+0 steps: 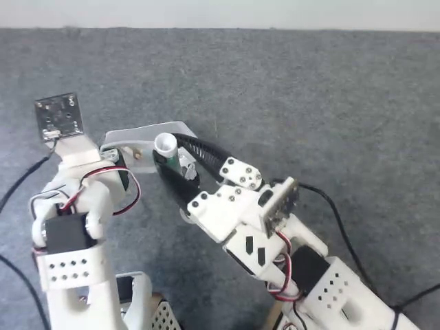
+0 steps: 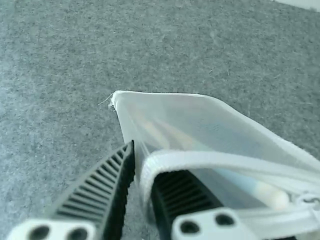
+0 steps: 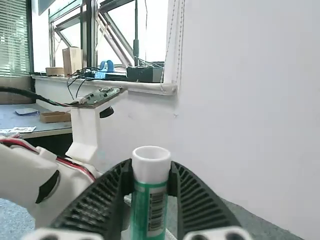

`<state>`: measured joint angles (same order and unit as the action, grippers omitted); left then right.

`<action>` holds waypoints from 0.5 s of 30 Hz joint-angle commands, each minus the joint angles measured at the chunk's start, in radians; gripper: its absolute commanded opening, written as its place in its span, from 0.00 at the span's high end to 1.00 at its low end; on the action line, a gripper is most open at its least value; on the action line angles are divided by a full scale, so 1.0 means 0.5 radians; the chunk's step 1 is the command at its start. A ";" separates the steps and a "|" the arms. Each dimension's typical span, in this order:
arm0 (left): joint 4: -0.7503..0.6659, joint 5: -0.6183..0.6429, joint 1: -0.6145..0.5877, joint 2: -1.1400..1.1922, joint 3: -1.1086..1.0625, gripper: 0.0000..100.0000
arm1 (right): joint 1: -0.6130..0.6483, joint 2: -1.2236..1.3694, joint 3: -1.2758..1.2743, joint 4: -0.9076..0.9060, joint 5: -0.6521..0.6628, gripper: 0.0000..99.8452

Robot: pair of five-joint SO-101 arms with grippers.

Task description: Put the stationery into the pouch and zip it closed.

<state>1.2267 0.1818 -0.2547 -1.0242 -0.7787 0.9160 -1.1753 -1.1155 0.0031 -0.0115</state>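
Two tools meet at the pouch [image 1: 141, 136], which sits left of centre on the grey worktop [image 1: 316, 89]. My left tool [image 2: 144, 162] is clamped on the pouch's zipper rim, with one black finger [image 2: 107, 187] outside the wall and the other inside the mouth, which stands open. A pale, round-ended pen [image 2: 262, 192] lies inside, along the rim. My right tool [image 3: 150, 167] is closed on a green glue stick [image 3: 149, 205], white cap uppermost and between the fingertips. In the high view the cap falls within the pouch's outline, just beside my left arm. Whether the lower end of the glue stick has entered the mouth I cannot tell. The pouch's far corner [image 2: 114, 97] carries a loose thread. Beyond that corner the worktop runs open to its far edge, where a pale band begins. A black cable [image 1: 340, 227] lies on the right and another [image 1: 17, 185] on the left, both well apart from the pouch.
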 commanded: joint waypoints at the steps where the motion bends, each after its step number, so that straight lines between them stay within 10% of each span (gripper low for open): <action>1: -0.015 -0.015 0.015 -0.034 0.023 0.99 | 0.011 -0.081 -0.021 0.097 -0.015 0.99; 15: -0.015 -0.015 0.015 -0.034 0.023 0.99 | 0.017 -0.078 -0.368 0.867 -0.018 0.99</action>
<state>1.2267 0.1818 -0.2547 -1.0242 -0.7787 0.9160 -1.1815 -1.3103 0.3728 -0.0115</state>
